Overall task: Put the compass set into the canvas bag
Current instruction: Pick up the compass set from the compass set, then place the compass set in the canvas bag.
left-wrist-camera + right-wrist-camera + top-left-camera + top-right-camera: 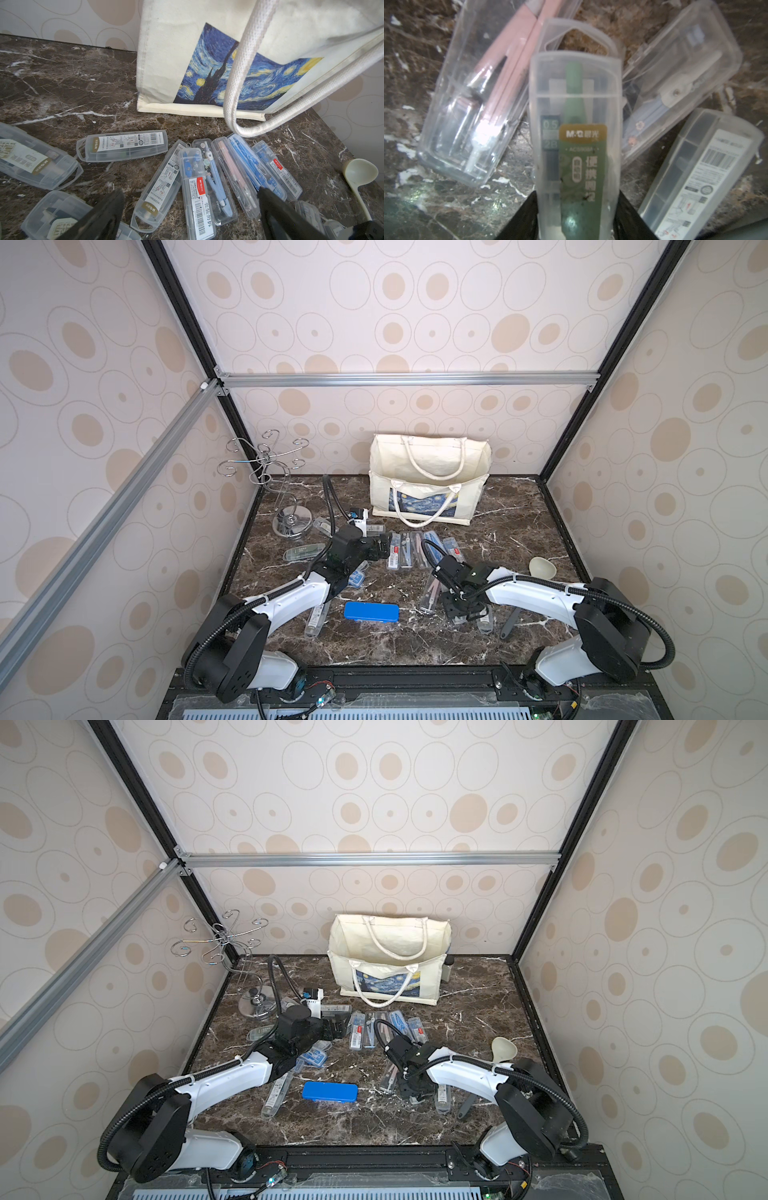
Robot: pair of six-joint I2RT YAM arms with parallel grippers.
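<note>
Standing bag, both top views: the canvas bag (pixel 384 493) (pixel 345 973) is upright at the back of the marble table (pixel 519 531), with its mouth open and its printed side toward the arms.
Left gripper, a top view: the left gripper (pixel 384 548) hangs at the left end of a row of clear cases (pixel 409 549), short of the bag, jaws apart.
Right gripper, a top view: the right gripper (pixel 459 616) points down among cases near the front right; its grip is hard to read from here.
Bystanders, a top view: a blue tin (pixel 371 611) lies front centre, a wire hook stand (pixel 291 524) is back left, and a cream spoon (pixel 542 568) is on the right.
Left wrist: the fingers (pixel 108 212) are spread wide above the cases with nothing between them. The bag's rope handle (pixel 239 83) droops over its printed front.
Right wrist: the fingers (pixel 521 220) are closing on both long sides of the green compass set (pixel 577 145), not yet clamping its clear case. It is well apart from the bag. A pink compass case (pixel 483 93) lies beside it.
</note>
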